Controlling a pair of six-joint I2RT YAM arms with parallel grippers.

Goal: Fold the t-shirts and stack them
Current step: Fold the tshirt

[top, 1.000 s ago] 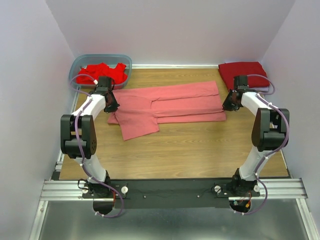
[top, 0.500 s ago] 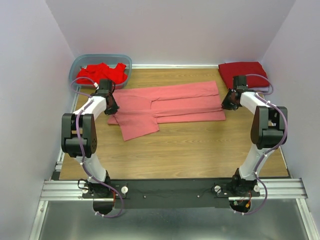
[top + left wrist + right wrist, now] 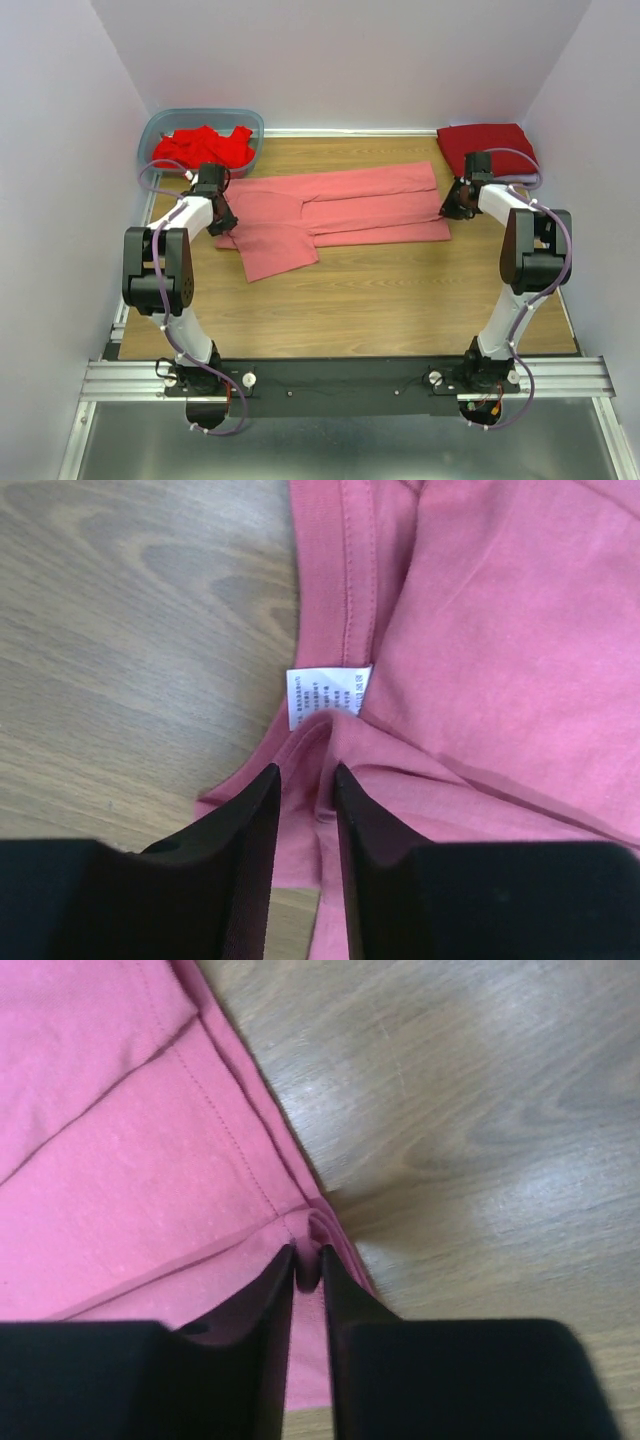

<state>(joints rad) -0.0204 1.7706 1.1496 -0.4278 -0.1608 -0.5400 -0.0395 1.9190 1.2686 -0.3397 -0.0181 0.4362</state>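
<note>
tub (image 3: 158, 128) behind pink tee (image 3: 340, 205)

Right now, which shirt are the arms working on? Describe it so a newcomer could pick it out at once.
On the wooden table, look between the blue-grey tub at the far left corner and the folded dark red stack at the far right. The salmon-pink t-shirt lies spread flat across the middle. It is the only pink, unstacked shirt, with an end effector at each end.
</note>
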